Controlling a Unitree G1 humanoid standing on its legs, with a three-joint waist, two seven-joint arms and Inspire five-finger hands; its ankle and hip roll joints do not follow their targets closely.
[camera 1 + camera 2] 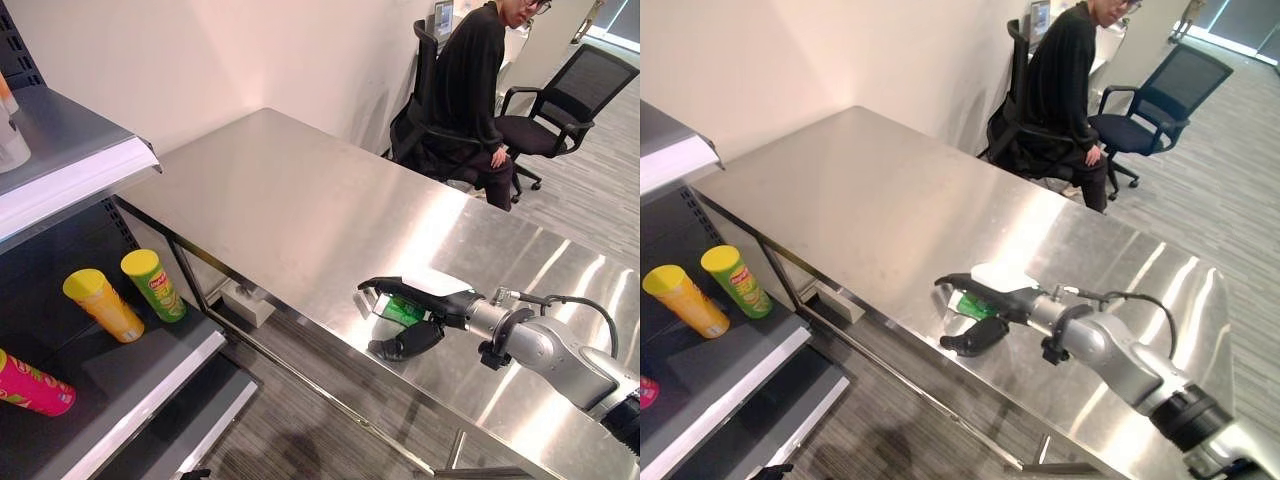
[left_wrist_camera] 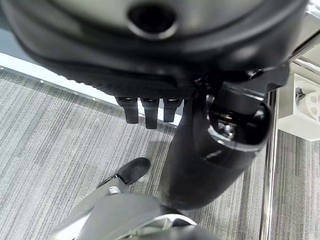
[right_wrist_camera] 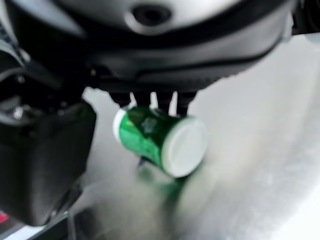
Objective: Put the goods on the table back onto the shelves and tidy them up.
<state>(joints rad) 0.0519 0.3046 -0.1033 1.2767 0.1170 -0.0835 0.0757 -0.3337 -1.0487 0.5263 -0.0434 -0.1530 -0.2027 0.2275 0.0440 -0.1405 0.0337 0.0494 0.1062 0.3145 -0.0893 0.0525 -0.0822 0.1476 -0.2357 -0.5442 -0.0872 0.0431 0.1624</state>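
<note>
A small green can [image 3: 159, 139] with a white cap lies on its side on the steel desk [image 1: 300, 210], near the front edge. The right hand [image 1: 425, 305] is at it, fingers stretched straight over the top and thumb spread below, not closed round it. The left hand [image 2: 150, 107] hangs over the grey floor [image 2: 60, 135], fingers relaxed, holding nothing. On the lower shelf [image 1: 150, 370] to the left stand a yellow tube [image 1: 102, 304] and a green tube [image 1: 153, 284], with a pink tube [image 1: 35, 387] standing beside them. A person [image 1: 470, 90] sits on an office chair [image 1: 425, 100] beyond the desk.
</note>
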